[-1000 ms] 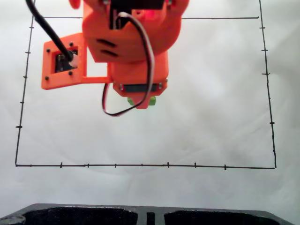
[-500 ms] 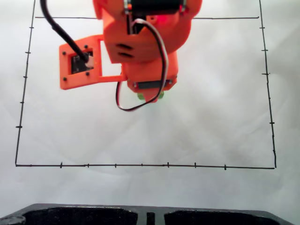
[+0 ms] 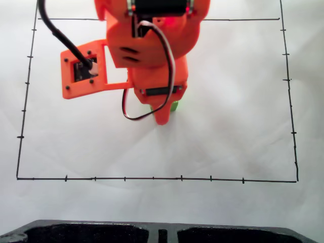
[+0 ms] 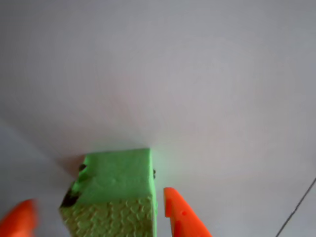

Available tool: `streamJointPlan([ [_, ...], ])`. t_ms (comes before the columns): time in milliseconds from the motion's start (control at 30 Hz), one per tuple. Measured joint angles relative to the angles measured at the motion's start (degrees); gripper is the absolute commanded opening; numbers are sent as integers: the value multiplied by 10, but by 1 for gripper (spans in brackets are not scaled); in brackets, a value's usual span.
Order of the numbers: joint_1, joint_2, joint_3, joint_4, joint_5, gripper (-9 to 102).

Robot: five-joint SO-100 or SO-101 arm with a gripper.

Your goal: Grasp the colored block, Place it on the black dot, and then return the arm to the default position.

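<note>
In the wrist view the colored block [image 4: 118, 192], a green pebbly cube, rests on the white paper between my two orange fingertips. A black patch [image 4: 71, 198] peeks out under its left edge, and it looks like the black dot, mostly covered by the cube. My gripper [image 4: 96, 215] is open around the block: the left finger [image 4: 17, 219] stands clearly off it and the right finger [image 4: 177, 219] is a hair away. In the fixed view the orange arm [image 3: 152, 45] hangs over the paper's middle. The gripper [image 3: 162, 117] points down there, with a sliver of green block [image 3: 174, 106] showing beside it.
A black drawn border [image 3: 152, 178] with tick marks frames the white paper, and one border line [image 4: 296, 210] crosses the wrist view's lower right corner. A black moulded base [image 3: 101, 232] lies along the front edge. The orange camera bracket [image 3: 83, 73] sticks out to the arm's left.
The arm swung slightly right, then its fingertip dropped toward the paper. The green block, seen on both sides of the finger before, now shows mostly on the right side.
</note>
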Motion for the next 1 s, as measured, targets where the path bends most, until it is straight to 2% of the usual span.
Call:
streamJointPlan([
  [367,-3,74,1,72,-17,38],
  [767,-3,269,1,190,-96,38],
  [1000,6,404,50,204,-156,27],
])
